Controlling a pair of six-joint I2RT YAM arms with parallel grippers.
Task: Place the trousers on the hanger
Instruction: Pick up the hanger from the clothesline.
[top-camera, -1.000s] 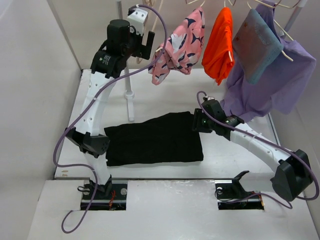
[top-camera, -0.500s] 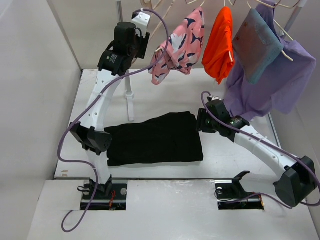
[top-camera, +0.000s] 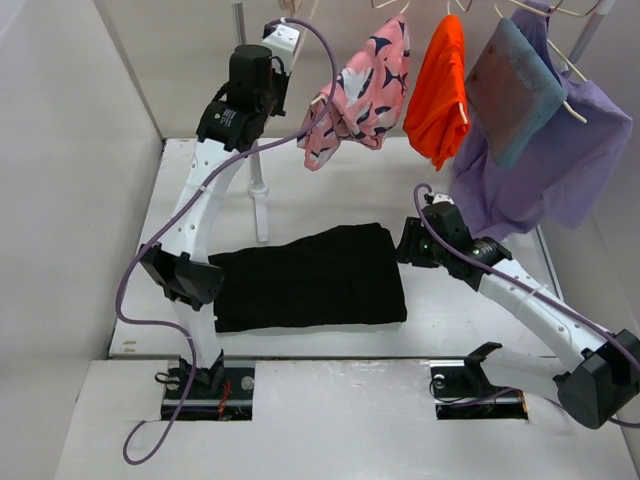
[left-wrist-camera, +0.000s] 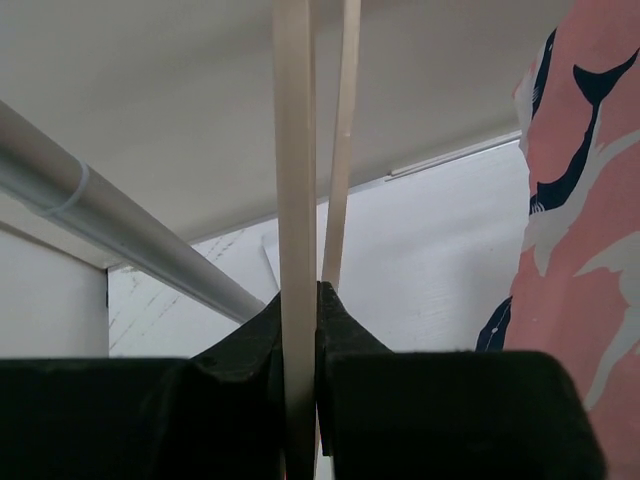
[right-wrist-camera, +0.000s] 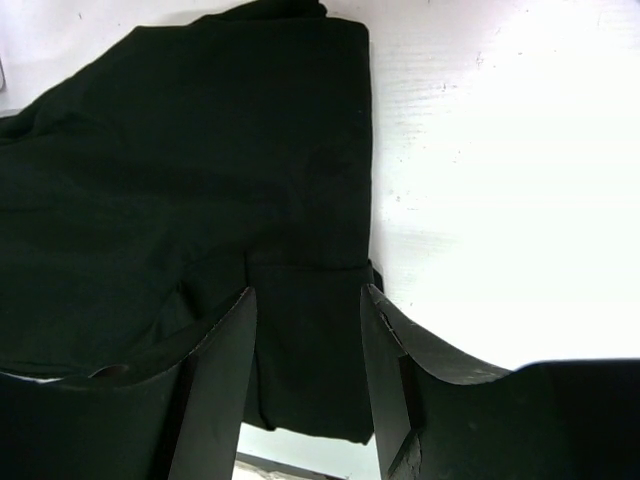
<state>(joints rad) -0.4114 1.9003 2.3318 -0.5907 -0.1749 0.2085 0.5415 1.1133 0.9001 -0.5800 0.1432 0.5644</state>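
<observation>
Left gripper (left-wrist-camera: 300, 300): raised high at the back, jaws clenched on one thin slat of the hanger (left-wrist-camera: 293, 150).
Hanger: up by the rail (left-wrist-camera: 120, 240), just beside a pink garment (top-camera: 365, 95) and well apart from the trousers (top-camera: 310, 278).
Trousers: lying flat on the table (top-camera: 330, 190) between the two arms, folded into a rough rectangle.
Right gripper (right-wrist-camera: 305, 300): jaws apart over the trousers' right edge, grasping nothing that I can see.
Risk: the slat is narrow and smooth, so a tug could make it swivel or slip in the jaws. The hook might also catch the rail or snag the pink garment as it comes away.
Risk: the cloth is limp, so a pinch at one edge may lift only the top layer and the fold would spill open.
Materials: pale, hard, straight-edged wood; matte black soft fabric; a grey metal tube for the rail.
</observation>
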